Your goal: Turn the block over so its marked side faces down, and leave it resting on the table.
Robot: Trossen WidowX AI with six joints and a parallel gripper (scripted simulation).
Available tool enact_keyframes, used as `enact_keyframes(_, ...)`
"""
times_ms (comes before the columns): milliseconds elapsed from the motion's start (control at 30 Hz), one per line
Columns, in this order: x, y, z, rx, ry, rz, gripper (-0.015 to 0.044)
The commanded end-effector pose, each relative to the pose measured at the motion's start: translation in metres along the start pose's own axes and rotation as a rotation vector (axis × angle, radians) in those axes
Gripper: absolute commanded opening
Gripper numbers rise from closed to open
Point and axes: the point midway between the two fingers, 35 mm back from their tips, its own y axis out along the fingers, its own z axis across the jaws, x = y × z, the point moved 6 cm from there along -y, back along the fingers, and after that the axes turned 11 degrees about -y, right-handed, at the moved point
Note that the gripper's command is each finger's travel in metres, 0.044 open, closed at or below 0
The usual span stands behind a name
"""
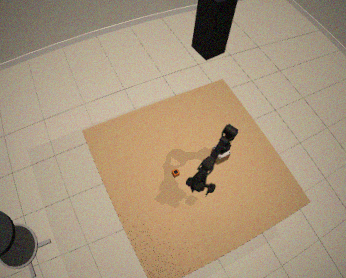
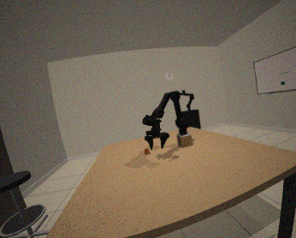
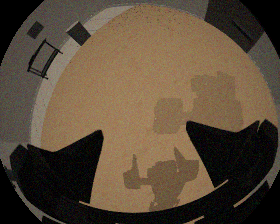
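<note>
The block [image 1: 175,173] [image 2: 147,151] is small and orange and rests on the table [image 1: 138,140] [image 2: 174,188]. A dark patch shows on its upper face in the top view; its other faces are too small to read. My gripper [image 1: 201,191] [image 2: 156,148] [image 3: 144,131] is open and empty, pointing down above the table. In the top view it is to the right of the block and a little nearer the lower edge; in the exterior view its fingers stand just right of the block. The block does not show in the wrist view.
The arm's pale base box [image 1: 224,155] [image 2: 185,140] stands on the table, right of the block. The arm's shadow [image 1: 171,192] lies around the block. A stool [image 1: 18,245] [image 2: 21,214] and a dark pillar-like object [image 1: 213,30] stand off the table.
</note>
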Motion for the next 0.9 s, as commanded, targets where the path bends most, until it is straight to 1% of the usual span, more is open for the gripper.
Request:
enact_keyframes(0,-0.018,-0.016,-0.062,-0.121,0.219,0.117,0.044)
enact_keyframes(167,-0.05,-0.041,-0.121,-0.216,0.435,0.266,0.044)
enact_keyframes(333,-0.088,-0.069,-0.169,-0.266,0.624,0.414,0.044)
enact_keyframes(600,-0.093,-0.073,-0.176,-0.27,0.647,0.431,0.044)
enact_keyframes(633,-0.094,-0.071,-0.176,-0.27,0.647,0.431,0.044)
enact_keyframes(733,-0.108,-0.045,-0.179,-0.27,0.647,0.431,0.044)
enact_keyframes(867,-0.109,-0.042,-0.18,-0.27,0.647,0.431,0.044)
